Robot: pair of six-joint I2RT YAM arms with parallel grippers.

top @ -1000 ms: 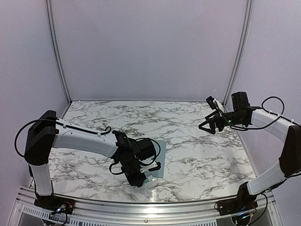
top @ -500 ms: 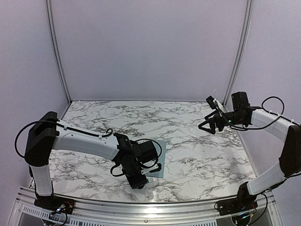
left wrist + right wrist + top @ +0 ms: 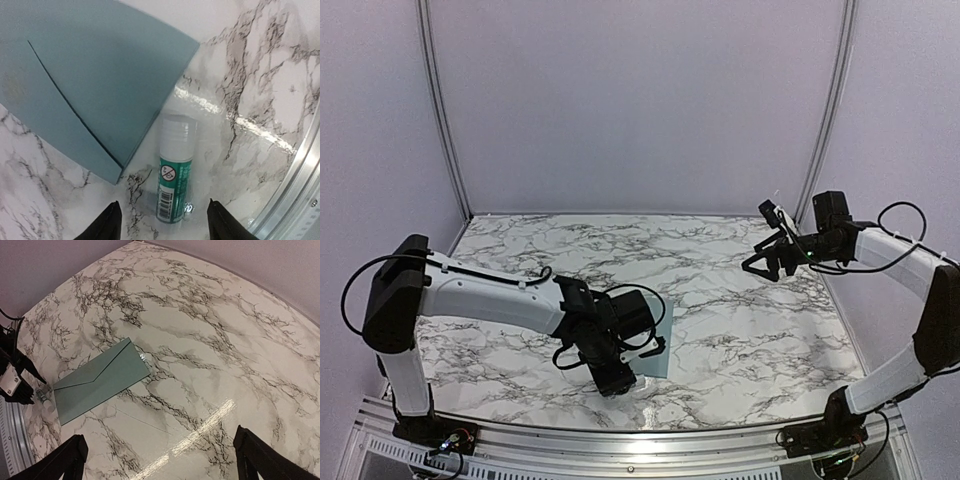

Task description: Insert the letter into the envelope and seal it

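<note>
At the near edge of the tabletop (image 3: 740,340), the left end effector (image 3: 160,222) hangs low with its jaws spread wide and nothing between them, straddling a small white-and-green tube (image 3: 173,167) that lies flat just off the corner of the envelope (image 3: 95,85). The tube looks like a glue stick: rigid, round and light, likely to roll or skid on the glossy marble, so a grip across its barrel near the middle seems safest.

The envelope lies flat on the tabletop just beyond the tube, flap folded down along a diagonal crease. It is thin paper, light and limp; it would slide easily and offers little to pinch except a free edge or the flap tip. The letter shows in no view, so whether it sits inside cannot be told.

Farther off on the right side, the right end effector (image 3: 765,268) hovers high above the tabletop, fingers wide apart and empty, well apart from the envelope.
</note>
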